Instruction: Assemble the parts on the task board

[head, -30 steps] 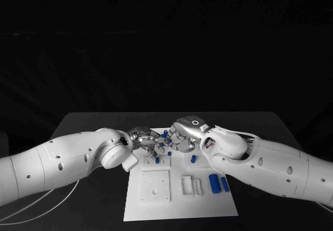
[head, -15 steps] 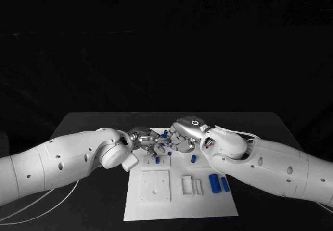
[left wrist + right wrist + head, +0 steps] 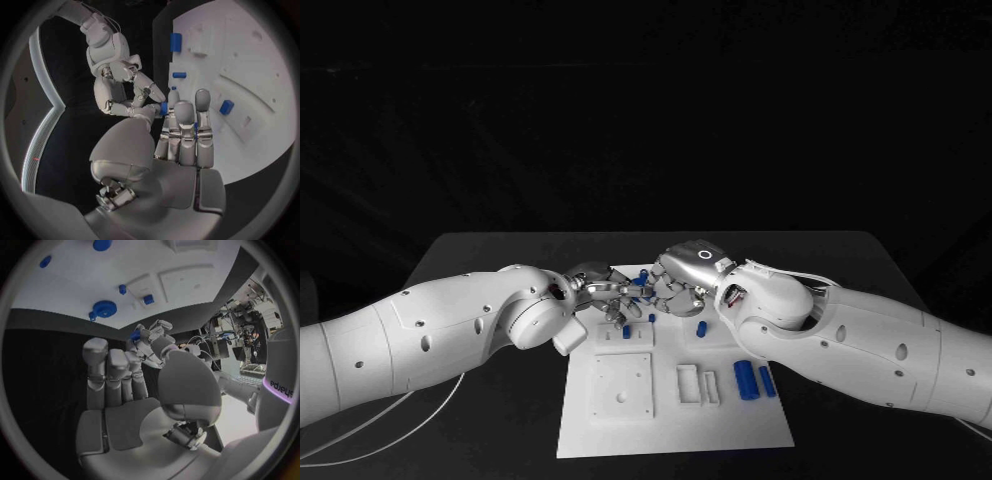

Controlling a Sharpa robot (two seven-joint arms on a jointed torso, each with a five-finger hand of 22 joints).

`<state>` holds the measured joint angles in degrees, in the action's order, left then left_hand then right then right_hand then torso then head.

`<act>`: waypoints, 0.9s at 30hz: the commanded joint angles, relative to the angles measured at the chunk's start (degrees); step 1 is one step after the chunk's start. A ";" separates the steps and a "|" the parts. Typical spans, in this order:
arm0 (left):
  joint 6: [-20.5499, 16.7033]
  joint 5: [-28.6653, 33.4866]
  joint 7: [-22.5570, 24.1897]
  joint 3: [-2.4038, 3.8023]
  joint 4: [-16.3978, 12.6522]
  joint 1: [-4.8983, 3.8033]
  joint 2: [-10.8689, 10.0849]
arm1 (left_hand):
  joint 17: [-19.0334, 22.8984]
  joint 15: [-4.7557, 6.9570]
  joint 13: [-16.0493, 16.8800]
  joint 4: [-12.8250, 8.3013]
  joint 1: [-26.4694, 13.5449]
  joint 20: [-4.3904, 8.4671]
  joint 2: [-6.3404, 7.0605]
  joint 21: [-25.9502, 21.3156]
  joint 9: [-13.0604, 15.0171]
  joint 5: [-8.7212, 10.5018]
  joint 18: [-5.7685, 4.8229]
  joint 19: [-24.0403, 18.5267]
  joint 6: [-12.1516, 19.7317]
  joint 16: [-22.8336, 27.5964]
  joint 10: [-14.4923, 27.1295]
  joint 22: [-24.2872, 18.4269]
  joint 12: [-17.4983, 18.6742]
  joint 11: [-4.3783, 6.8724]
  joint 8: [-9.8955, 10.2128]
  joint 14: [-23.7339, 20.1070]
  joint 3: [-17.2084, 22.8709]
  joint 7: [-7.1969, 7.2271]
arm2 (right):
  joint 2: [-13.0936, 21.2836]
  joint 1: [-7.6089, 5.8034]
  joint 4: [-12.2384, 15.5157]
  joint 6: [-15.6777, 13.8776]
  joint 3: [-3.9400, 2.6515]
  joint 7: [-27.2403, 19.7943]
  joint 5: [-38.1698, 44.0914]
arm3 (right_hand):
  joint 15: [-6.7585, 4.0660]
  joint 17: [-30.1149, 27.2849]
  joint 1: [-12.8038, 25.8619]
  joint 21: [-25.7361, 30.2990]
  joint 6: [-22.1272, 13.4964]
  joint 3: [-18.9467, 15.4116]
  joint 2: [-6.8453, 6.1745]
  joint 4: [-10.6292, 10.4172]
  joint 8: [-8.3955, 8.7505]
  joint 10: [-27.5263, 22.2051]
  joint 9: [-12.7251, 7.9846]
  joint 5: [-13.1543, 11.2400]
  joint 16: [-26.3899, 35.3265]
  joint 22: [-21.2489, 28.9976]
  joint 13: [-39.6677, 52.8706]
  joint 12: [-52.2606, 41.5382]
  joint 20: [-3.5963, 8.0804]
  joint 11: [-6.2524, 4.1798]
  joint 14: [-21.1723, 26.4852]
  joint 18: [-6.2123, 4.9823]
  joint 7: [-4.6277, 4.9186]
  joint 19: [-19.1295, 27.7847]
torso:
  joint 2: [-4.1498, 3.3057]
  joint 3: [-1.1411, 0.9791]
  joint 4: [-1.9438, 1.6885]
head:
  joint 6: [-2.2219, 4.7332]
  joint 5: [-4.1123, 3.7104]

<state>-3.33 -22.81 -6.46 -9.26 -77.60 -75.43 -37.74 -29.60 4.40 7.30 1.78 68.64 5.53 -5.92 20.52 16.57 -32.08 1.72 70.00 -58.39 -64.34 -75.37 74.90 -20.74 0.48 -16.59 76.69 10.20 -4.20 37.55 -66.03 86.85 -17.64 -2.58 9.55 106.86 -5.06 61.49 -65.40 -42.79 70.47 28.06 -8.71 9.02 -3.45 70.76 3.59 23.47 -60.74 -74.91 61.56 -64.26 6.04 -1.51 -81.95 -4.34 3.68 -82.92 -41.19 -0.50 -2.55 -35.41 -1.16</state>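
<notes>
Small blue part (image 3: 164,108), mostly hidden, pinched between fingertips of left hand (image 3: 599,285) and right hand (image 3: 678,290) above white board (image 3: 733,420); no legible writing.

I see the flat white rectangular task board (image 3: 675,420) lying on the black table, stopping short of its near edge. Two blue cylindrical parts (image 3: 746,380) lie side by side near the board's right edge. Smaller blue parts (image 3: 702,327) sit toward its far end, and a round blue toothed part (image 3: 104,308) lies there too.
</notes>
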 commanded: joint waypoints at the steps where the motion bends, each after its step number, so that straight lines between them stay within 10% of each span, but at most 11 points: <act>1: -0.46 1.27 0.52 0.05 0.00 -0.07 0.06 | -0.08 0.63 -0.27 -1.02 1.28 0.61 -0.37 0.59 0.99 0.84 -0.21 0.11 -2.33 -0.32 -1.23 1.20 0.97 0.04 0.66 0.25 0.41 1.36 | 0.03 0.05 -0.01 0.96 -0.01 -0.70 0.05 | -0.14 0.06 -0.44 0.09 0.20 0.22 0.01 -0.09 -0.13 -0.16 0.08 0.03 0.26 -4.65 0.04 0.21 0.15 -0.32 -0.03 -0.20 -0.36 0.03 | -0.01 -0.02 0.00 | -0.10 -0.04; 14: -1.38 1.98 0.60 0.03 -0.11 -0.07 0.15 | -0.43 1.19 -1.30 -5.61 2.67 1.19 -0.02 2.00 4.96 3.48 -0.55 -0.54 -9.71 -0.18 -4.89 1.18 5.56 0.45 9.60 0.36 1.00 2.06 | -0.06 0.07 -0.36 0.35 0.00 -0.63 -0.34 | 0.31 -0.38 0.03 1.11 -4.00 0.41 -0.89 -0.16 -0.09 -0.92 -0.04 0.15 0.85 -4.42 -0.59 0.86 -0.16 0.43 0.38 -0.38 0.80 0.27 | 0.02 -0.02 -0.01 | -0.09 -0.14; 27: -3.08 3.07 1.01 0.01 -0.57 -0.07 0.05 | -0.70 1.35 0.30 -7.95 2.99 1.37 2.32 3.00 -0.16 2.95 -0.56 -0.77 -15.18 -0.52 -5.18 1.17 3.37 1.14 12.81 0.49 0.48 2.71 | -0.02 0.09 -0.77 -0.19 0.01 -0.43 -0.95 | 0.67 -1.10 0.28 1.84 -6.52 -0.09 -1.66 -0.49 -0.08 -1.77 -0.05 0.59 1.62 -4.32 -1.63 1.73 -0.59 0.72 0.78 -0.75 1.47 0.28 | 0.00 0.02 -0.01 | -0.06 -0.15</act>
<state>-5.28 -20.90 -6.30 -9.29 -77.93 -75.43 -37.74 -30.25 5.47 7.46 -5.86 71.83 6.67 -3.68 23.36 16.84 -28.82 1.70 69.50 -64.01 -64.69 -80.67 74.93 -17.16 1.13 -3.70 77.05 10.64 -6.71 37.52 -65.99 86.08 -17.72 -2.57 9.30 106.05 -4.50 60.42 -65.09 -41.09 64.23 28.07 -10.05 8.67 -3.64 69.38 3.60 23.97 -59.27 -74.91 59.93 -62.67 5.82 -0.62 -81.37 -4.33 5.20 -82.70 -41.19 -0.51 -2.58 -35.46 -1.33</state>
